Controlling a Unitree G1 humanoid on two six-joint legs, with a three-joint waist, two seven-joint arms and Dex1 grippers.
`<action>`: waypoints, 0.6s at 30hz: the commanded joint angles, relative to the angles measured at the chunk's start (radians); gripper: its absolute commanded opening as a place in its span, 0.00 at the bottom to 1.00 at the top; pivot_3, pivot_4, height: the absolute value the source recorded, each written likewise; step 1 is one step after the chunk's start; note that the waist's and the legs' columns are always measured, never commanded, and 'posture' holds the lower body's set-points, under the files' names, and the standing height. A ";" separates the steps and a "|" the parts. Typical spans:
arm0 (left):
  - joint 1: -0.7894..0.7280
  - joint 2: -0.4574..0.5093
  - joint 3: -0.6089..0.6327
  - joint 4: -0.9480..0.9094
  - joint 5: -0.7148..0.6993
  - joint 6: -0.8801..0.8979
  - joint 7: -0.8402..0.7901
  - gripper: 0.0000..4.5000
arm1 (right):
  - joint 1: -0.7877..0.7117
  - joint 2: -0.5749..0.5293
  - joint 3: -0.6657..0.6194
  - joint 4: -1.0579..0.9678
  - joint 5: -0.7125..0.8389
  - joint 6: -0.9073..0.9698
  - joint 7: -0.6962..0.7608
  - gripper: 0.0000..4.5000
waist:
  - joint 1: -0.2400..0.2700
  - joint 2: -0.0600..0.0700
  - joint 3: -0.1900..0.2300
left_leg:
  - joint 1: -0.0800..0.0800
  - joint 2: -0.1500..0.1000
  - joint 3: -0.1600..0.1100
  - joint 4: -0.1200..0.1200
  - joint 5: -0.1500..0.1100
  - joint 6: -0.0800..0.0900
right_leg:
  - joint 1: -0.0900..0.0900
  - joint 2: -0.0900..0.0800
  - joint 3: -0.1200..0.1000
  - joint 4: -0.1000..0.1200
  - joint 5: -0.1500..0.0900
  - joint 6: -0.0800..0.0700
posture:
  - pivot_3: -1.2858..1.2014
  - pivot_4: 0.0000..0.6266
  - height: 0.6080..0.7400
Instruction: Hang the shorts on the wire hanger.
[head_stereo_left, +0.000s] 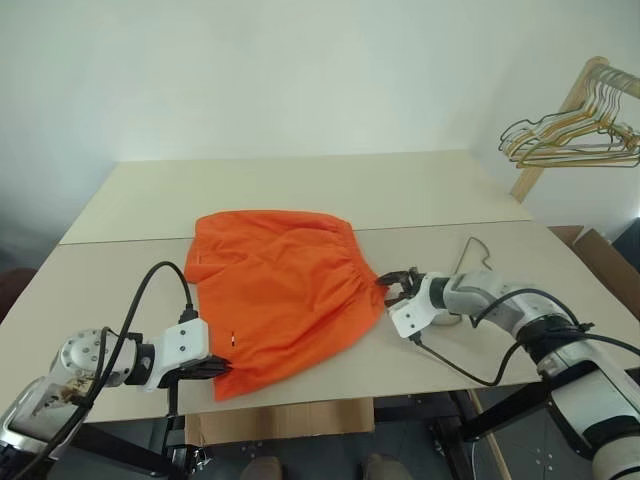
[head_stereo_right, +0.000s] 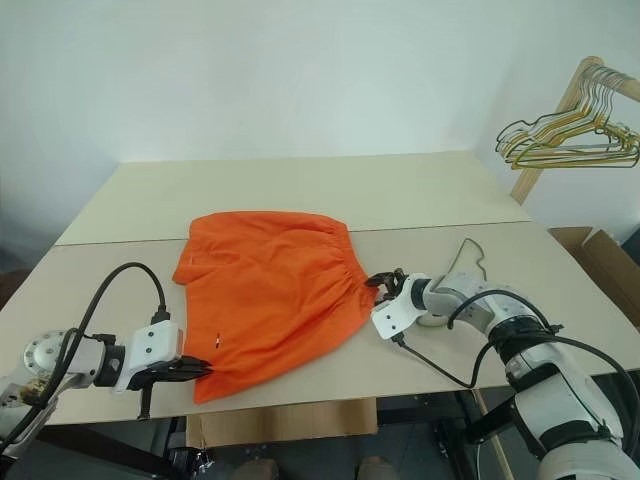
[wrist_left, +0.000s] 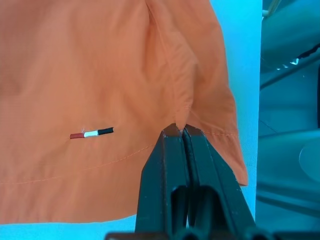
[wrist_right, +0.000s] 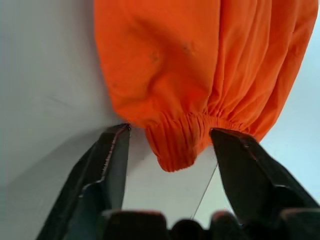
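Shorts (head_stereo_left: 280, 295) lie flat on the table (head_stereo_left: 300, 190) as we pinch their hem with our left gripper (head_stereo_left: 215, 367), our right gripper (wrist_right: 170, 150) gaping around the waistband corner (hanger (head_stereo_left: 470, 262) just beside it), so clamping comes next.

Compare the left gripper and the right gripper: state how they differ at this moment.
The left gripper is shut, pinching the hem of the shorts; the right gripper stands open, its fingers either side of the waistband corner, not clamped on it. The left works at the near edge of the table, the right at the shorts' side nearest the wire hanger. Both have black fingers and point at the orange fabric.
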 joint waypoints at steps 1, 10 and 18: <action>-0.014 0.002 0.021 -0.005 0.001 -0.020 0.004 0.00 | -0.036 0.003 -0.007 -0.002 0.006 -0.023 -0.016 0.40 | 0.000 0.000 0.000 | 0.000 0.000 0.000 0.000 0.000 0.000 | 0.000 0.000 0.000 0.000 0.000 0.000 | 0.57 0.00 1.00; -0.007 0.029 0.061 0.048 0.008 -0.050 -0.007 0.00 | 0.035 -0.031 -0.040 -0.118 0.094 -0.007 0.062 0.01 | 0.002 0.000 0.000 | 0.000 0.000 0.000 0.000 0.000 0.000 | 0.000 0.000 0.000 0.000 0.000 0.000 | 0.56 0.00 1.00; 0.043 0.092 0.118 0.114 0.023 -0.126 -0.050 0.00 | 0.256 -0.123 -0.095 -0.473 0.237 0.117 0.252 0.01 | 0.012 0.000 0.000 | 0.000 0.000 0.000 0.000 0.000 0.000 | 0.000 0.000 0.000 0.000 0.000 0.000 | 0.56 0.00 1.00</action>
